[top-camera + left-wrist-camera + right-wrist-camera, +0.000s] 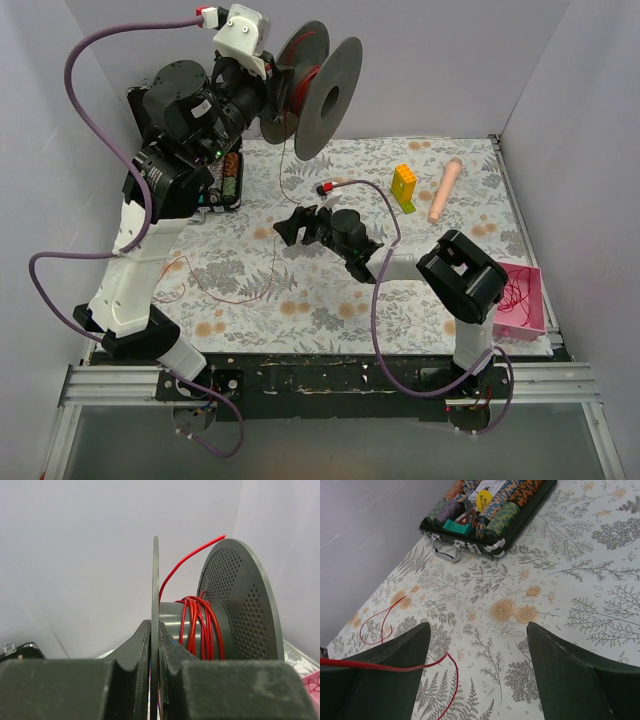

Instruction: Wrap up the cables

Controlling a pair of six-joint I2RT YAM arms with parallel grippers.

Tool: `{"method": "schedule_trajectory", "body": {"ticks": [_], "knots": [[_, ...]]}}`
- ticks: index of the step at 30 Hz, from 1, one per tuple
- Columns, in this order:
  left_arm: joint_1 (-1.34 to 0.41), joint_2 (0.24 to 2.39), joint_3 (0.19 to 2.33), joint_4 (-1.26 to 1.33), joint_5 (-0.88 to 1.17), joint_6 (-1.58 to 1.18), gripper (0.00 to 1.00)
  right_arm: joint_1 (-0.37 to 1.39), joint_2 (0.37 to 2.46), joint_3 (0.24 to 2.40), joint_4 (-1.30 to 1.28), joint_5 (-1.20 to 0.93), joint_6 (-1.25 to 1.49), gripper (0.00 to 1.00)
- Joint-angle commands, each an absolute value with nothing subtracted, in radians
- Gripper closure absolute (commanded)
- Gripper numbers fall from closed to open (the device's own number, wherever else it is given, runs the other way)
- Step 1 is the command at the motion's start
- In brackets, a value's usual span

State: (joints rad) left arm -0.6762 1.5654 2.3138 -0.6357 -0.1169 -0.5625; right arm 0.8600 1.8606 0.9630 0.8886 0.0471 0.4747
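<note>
My left gripper (268, 98) is raised at the back left, shut on one flange of a dark grey spool (318, 92). The spool also shows in the left wrist view (225, 615), its flange pinched between the fingers (135, 650), with red cable (200, 625) wound on the hub and a loose end sticking up. The thin red cable (280, 190) hangs from the spool to the table and loops left (215, 292). My right gripper (291, 228) is open well above the mat, mid-table. In the right wrist view a cable strand (420, 667) crosses the left finger (385, 670).
A case of poker chips (225, 182) lies behind the left arm and shows in the right wrist view (490, 510). A yellow block (404, 186) and a pink cylinder (444, 190) lie at the back right. A pink tray (522, 300) holding more red wire sits at the right edge.
</note>
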Motion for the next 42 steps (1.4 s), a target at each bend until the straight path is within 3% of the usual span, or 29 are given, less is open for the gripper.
{"method": "schedule_trajectory", "body": {"ticks": [1,6,12,15,18,21,25,29,34,42], "knots": [[-0.677,1.545,2.37,-0.584,-0.091,-0.589,1.0,0.851,1.923,1.008,1.076,0.126,0.609,0.17],[-0.678,1.529,2.344,-0.603,-0.048,-0.609,1.0,0.812,1.954,0.963,1.299,0.095,0.709,0.41],[-0.676,1.511,2.31,-0.627,-0.029,-0.615,1.0,0.746,1.858,0.849,1.285,0.103,0.706,0.92],[-0.676,1.49,2.293,-0.656,-0.017,-0.588,1.0,0.678,1.764,0.737,1.282,0.084,0.73,0.99],[-0.676,1.453,2.218,-0.702,-0.002,-0.548,1.0,0.58,1.646,0.657,1.18,0.014,0.729,0.99],[-0.678,1.393,2.077,-0.77,0.109,-0.477,1.0,0.497,1.519,0.669,0.917,-0.093,0.628,0.99],[-0.677,1.333,1.893,-0.915,0.214,-0.368,1.0,0.44,1.379,0.765,0.484,-0.143,0.424,0.99],[-0.676,1.304,1.7,-1.002,0.241,-0.29,1.0,0.428,1.367,0.975,0.059,-0.21,0.223,0.99],[-0.678,1.284,1.45,-0.898,0.077,-0.288,1.0,0.434,1.465,1.227,-0.424,-0.38,0.088,0.99],[-0.689,1.354,1.286,-0.542,-0.242,-0.334,1.0,0.558,1.535,1.478,-0.722,-0.552,0.081,0.99]]}}
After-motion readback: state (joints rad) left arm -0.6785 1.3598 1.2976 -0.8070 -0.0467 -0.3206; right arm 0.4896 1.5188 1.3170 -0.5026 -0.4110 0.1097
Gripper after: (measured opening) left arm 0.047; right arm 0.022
